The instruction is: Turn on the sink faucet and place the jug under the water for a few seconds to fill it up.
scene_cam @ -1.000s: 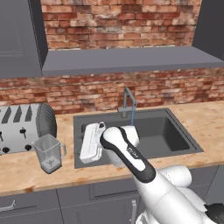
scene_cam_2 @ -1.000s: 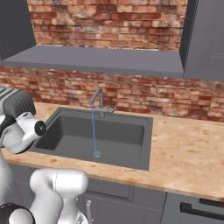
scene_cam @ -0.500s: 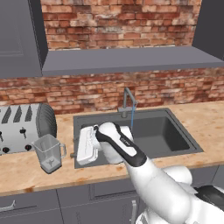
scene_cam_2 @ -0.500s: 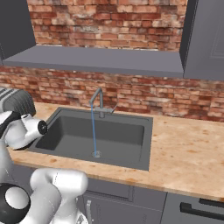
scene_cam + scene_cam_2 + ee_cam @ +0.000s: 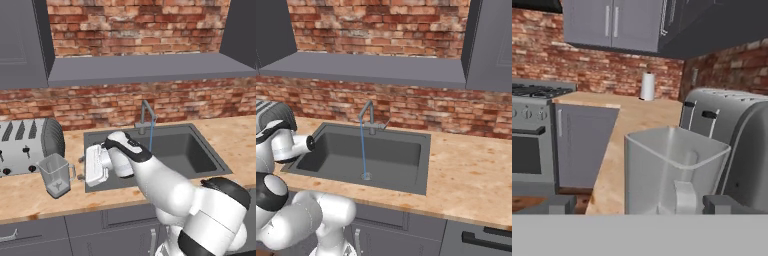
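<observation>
The clear jug (image 5: 56,174) stands upright on the wooden counter, left of the sink (image 5: 192,152) and in front of the toaster. My gripper (image 5: 80,168) hovers over the sink's left rim, pointing left at the jug's handle, open and holding nothing. In the hand view the jug (image 5: 672,172) looms close ahead, its handle facing me, between the spread fingertips (image 5: 559,204). The sink faucet (image 5: 146,118) stands behind the basin, with water (image 5: 150,138) running from its spout. From the right, the water (image 5: 363,150) falls from the faucet (image 5: 369,114) straight to the drain of the sink (image 5: 406,150).
A silver toaster (image 5: 25,145) sits just behind the jug, and in the hand view the toaster (image 5: 732,132) is to its right. A stove (image 5: 532,130) and a paper towel roll (image 5: 647,86) lie beyond. A brick wall and a grey ledge (image 5: 140,67) rise behind the counter.
The arm has swung the gripper left, from over the sink's left part to its left rim, closer to the jug. The jaws stayed open and the water kept running.
</observation>
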You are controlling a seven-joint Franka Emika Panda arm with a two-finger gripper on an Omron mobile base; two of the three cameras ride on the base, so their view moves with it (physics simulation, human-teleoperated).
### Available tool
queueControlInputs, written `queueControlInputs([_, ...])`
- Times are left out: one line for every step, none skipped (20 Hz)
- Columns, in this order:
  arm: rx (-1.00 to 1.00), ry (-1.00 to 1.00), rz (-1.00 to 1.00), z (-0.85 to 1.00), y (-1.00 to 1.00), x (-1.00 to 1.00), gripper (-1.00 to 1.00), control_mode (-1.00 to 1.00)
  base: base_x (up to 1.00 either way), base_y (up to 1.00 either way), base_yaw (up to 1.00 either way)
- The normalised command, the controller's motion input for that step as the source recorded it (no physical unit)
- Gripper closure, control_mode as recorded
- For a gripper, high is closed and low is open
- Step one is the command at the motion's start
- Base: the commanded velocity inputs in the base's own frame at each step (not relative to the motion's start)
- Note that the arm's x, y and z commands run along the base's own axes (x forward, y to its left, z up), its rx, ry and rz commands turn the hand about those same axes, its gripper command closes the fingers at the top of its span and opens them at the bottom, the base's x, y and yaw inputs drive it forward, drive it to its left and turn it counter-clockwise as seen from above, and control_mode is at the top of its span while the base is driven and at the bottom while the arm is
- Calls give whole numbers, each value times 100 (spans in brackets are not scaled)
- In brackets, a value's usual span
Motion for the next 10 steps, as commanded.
queueControlInputs([0, 0, 0, -12, 31, 15, -100, -100, 0, 0, 0])
queueControlInputs([0, 0, 0, -15, 34, 16, -100, -100, 0, 0, 0])
queueControlInputs([0, 0, 0, -14, 34, 17, -100, -100, 0, 0, 0])
queueControlInputs([0, 0, 0, -16, 29, 10, -100, -100, 0, 0, 0])
queueControlInputs([0, 0, 0, -14, 25, 4, -100, -100, 0, 0, 0])
queueControlInputs([0, 0, 0, -14, 24, 4, -100, -100, 0, 0, 0])
queueControlInputs([0, 0, 0, -17, 26, 4, -100, -100, 0, 0, 0])
queueControlInputs([0, 0, 0, -14, 25, 6, -100, -100, 0, 0, 0])
queueControlInputs([0, 0, 0, -12, 18, 4, -100, -100, 0, 0, 0])
queueControlInputs([0, 0, 0, -12, 4, 1, -100, -100, 0, 0, 0])
